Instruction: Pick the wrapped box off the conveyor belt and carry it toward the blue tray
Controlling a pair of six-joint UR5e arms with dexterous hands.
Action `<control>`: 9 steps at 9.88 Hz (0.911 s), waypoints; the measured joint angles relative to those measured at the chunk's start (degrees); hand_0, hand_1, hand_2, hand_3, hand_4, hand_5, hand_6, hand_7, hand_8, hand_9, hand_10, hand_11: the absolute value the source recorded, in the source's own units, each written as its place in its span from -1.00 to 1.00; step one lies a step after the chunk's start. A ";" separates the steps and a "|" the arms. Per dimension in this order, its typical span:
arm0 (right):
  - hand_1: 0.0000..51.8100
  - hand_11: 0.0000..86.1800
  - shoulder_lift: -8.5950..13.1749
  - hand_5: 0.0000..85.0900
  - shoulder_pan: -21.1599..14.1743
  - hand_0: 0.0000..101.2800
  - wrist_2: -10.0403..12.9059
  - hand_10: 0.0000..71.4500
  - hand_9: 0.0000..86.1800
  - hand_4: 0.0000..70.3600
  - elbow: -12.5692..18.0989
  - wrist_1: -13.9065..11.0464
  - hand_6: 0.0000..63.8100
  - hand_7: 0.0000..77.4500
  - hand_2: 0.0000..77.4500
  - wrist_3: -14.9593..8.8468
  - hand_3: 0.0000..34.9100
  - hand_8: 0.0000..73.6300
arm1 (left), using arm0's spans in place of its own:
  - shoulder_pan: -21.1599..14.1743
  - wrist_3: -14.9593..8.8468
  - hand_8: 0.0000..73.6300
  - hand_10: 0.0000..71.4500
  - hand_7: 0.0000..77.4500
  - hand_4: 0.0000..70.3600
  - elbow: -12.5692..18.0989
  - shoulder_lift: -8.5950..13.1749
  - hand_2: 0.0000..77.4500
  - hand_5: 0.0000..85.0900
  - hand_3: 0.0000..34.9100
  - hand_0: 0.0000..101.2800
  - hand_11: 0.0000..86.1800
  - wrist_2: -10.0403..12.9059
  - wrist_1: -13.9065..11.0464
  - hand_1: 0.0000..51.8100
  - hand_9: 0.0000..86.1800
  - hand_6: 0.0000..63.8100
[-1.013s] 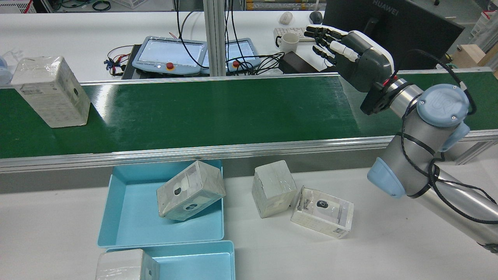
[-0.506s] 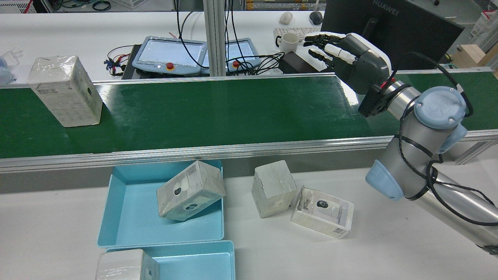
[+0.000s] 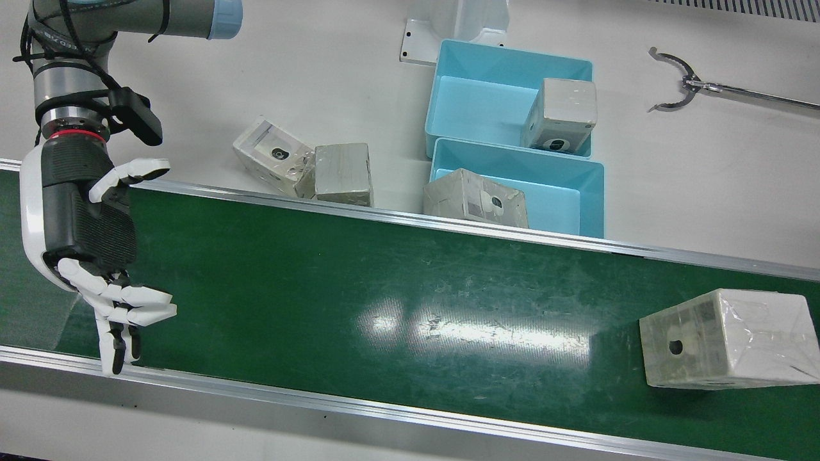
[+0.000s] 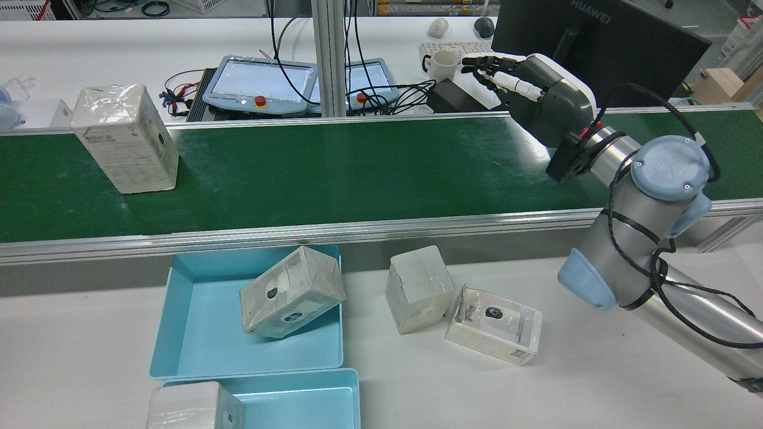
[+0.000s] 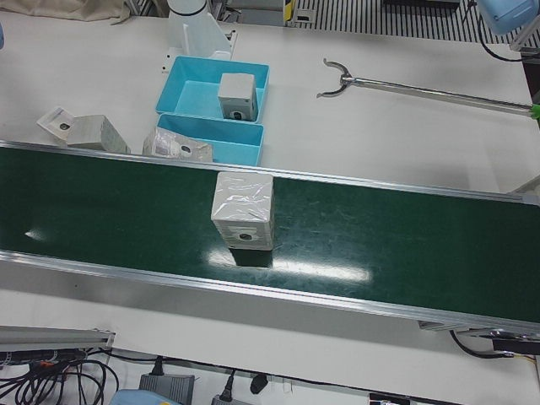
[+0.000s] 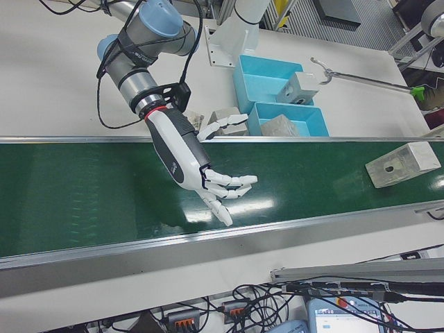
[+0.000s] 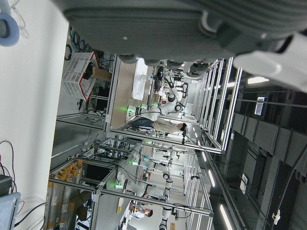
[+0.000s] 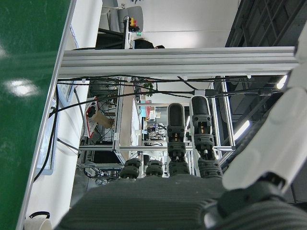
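Note:
The wrapped box (image 4: 125, 140) stands upright on the green conveyor belt (image 4: 357, 167), at the left end in the rear view; it also shows in the other views (image 3: 724, 339) (image 5: 243, 209) (image 6: 402, 164). My right hand (image 4: 536, 95) hovers open over the belt's other end, far from the box, with its fingers spread toward the far rail and nothing in them (image 3: 83, 243) (image 6: 191, 163) (image 8: 192, 191). Two blue trays (image 4: 197, 322) (image 3: 512, 51) sit on the near side of the belt. Of my left hand (image 7: 158, 28) only the palm, thumb and parts of the fingers show.
One wrapped box (image 4: 292, 292) lies in the nearer tray, another (image 4: 194, 408) in the second. Two more boxes (image 4: 419, 289) (image 4: 495, 325) rest on the table between trays and right arm. A grabber tool (image 3: 679, 80) lies beyond the trays. Pendants (image 4: 259, 83) and a mug (image 4: 442, 64) stand behind the belt.
The wrapped box has ridden the belt to the right in the rear view. My right hand has sunk a little and tipped its fingers further forward.

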 joint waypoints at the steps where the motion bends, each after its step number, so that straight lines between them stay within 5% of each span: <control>1: -0.81 -0.84 0.00 -0.65 -0.01 -0.30 0.01 -0.86 -0.89 0.10 0.00 0.00 -0.52 -0.20 -0.61 0.00 -1.00 -0.94 | 0.00 0.00 -0.99 -1.00 -0.99 -1.00 0.00 0.00 -0.97 -0.99 -1.00 -1.00 -1.00 0.00 0.00 -1.00 -1.00 -1.00; 9: -0.81 -0.84 0.59 -0.63 -0.02 -0.30 -0.01 -0.86 -0.89 0.09 -0.05 -0.07 -0.52 -0.21 -0.61 0.00 -1.00 -0.94 | 0.00 0.00 -1.00 -1.00 -0.99 -1.00 0.00 0.00 -0.97 -0.99 -1.00 -1.00 -1.00 0.00 0.00 -1.00 -0.99 -1.00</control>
